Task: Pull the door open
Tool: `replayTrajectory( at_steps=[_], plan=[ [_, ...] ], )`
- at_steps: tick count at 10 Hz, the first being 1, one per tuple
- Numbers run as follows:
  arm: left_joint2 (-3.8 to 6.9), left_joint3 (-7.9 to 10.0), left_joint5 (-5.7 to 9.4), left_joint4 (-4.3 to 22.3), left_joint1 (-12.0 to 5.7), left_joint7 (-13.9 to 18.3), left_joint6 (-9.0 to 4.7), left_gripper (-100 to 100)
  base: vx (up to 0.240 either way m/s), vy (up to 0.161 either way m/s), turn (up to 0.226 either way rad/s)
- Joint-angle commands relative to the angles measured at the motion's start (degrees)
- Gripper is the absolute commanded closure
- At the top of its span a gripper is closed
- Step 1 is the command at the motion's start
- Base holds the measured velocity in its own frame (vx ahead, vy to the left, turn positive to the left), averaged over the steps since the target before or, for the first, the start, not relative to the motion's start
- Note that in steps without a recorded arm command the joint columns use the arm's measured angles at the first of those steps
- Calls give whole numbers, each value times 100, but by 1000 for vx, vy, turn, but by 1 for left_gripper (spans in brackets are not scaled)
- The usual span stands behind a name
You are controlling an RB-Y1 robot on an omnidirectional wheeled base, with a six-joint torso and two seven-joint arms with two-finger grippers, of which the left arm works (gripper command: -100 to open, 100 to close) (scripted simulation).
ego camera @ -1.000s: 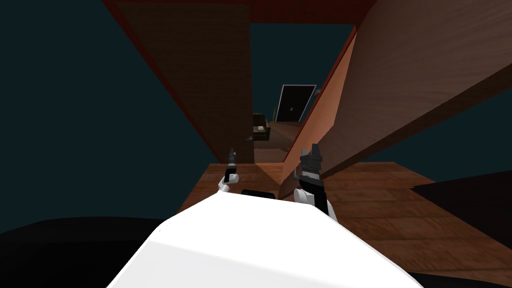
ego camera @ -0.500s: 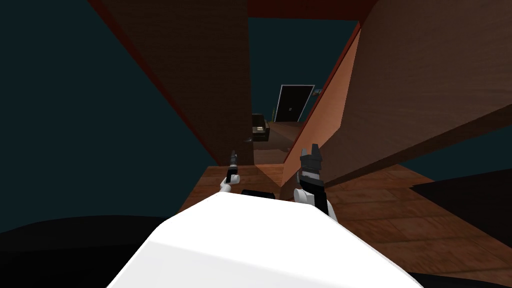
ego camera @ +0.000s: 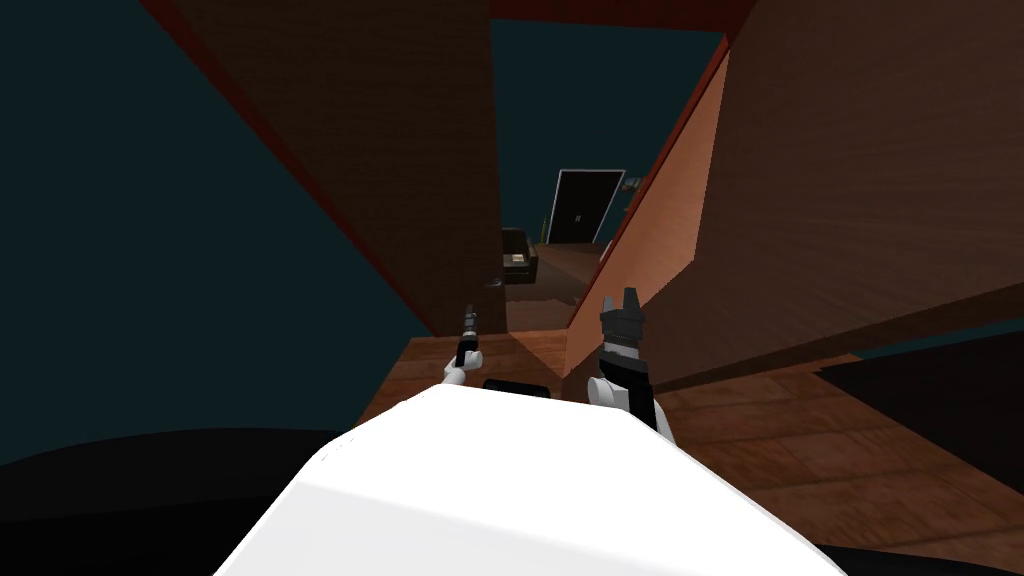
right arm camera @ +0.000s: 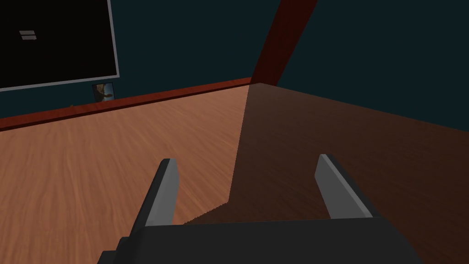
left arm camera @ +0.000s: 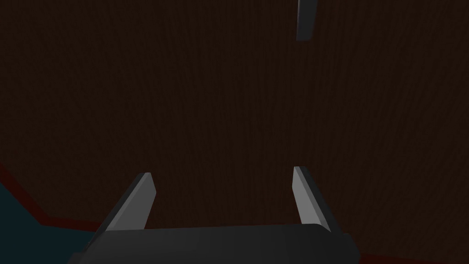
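The left gripper (left arm camera: 221,171) is being held wide apart, with nothing being pinched between its fingers (left arm camera: 139,197), and it is being pointed straight at the dark brown door (left arm camera: 220,91). The grey handle (left arm camera: 306,20) is being shown beyond the fingertips, roughly in line with one finger and well apart from it, so no contact is being made. In the head view the door is being seen left of the middle, its handle sitting at the free edge just above the left gripper. A gap is being left open beside that edge. Through it a far black doorway (ego camera: 585,205) with a pale frame and a dark piece of furniture (ego camera: 517,258) are being shown. The right gripper (right arm camera: 246,158) is likewise being held spread and empty, raised beside a broad brown panel (ego camera: 850,200) on the right. In its wrist view a wooden surface (right arm camera: 114,151), part lit orange and part in shade, is being faced, edged by a red strip (right arm camera: 160,94) below a teal wall (right arm camera: 192,41). A wooden floor (ego camera: 800,430) is being shown beneath both arms.
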Motion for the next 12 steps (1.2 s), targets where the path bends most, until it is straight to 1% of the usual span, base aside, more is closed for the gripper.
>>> replayTrajectory(
  at_steps=[1,4,5,10,12],
  plan=[
    [-25,10,52,286,-130,-15,-39,-100,95,23,-47],
    [-88,17,134,704,-294,-43,-102,-100,106,18,-51],
    [-88,17,134,706,-294,-43,-102,-100,67,19,-16],
    [-194,26,247,1280,-520,-82,-189,-100,78,10,-50],
    [-269,31,312,1606,-649,-104,-239,-100,146,19,-102]
  ],
)
